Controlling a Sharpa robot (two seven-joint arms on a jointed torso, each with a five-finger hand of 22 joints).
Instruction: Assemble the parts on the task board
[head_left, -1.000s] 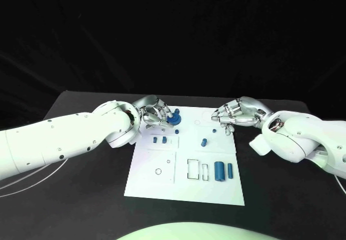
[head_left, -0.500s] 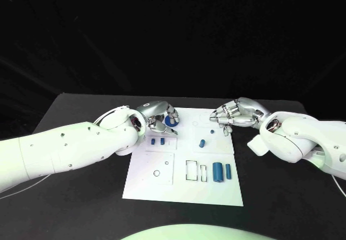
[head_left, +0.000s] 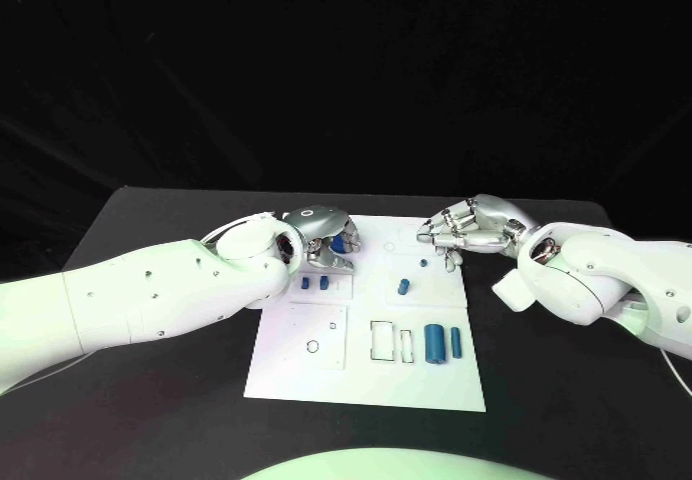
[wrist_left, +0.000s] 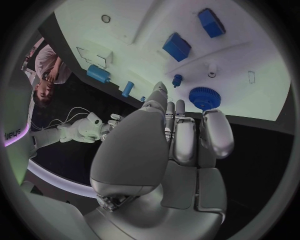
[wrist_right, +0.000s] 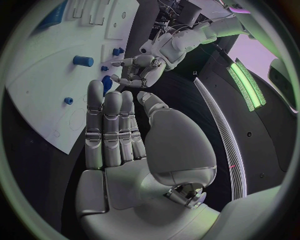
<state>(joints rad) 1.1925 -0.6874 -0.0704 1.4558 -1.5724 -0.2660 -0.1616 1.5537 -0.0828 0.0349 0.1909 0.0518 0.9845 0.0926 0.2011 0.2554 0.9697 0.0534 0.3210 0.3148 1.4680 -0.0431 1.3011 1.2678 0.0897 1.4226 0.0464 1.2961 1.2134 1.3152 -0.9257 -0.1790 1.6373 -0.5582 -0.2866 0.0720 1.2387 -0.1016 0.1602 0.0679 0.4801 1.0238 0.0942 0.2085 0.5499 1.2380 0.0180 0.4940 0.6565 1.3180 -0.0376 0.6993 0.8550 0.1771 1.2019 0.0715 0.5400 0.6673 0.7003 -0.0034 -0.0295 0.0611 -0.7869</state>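
White task board (head_left: 303, 370) lies lengthwise, 12 to 6 o'clock, on the black counter (head_left: 159, 215). Blue gear (wrist_left: 202, 98) at its 11 o'clock corner, partly hidden by the empty left robot hand (head_left: 320, 240), fingers curled. Right robot hand (head_left: 469, 230) at 1 o'clock, empty, fingers bent.

The desk (head_left: 159, 215) is matte black. On it lies a white task board (head_left: 310, 370) marked with thin dark outlines. The parts are blue: a toothed gear (wrist_left: 204, 98), two small blocks (head_left: 315, 284), two cylinders (head_left: 444, 343). Both hands, left hand (head_left: 320, 238) and right hand (head_left: 469, 228), are shiny silver on white arms.
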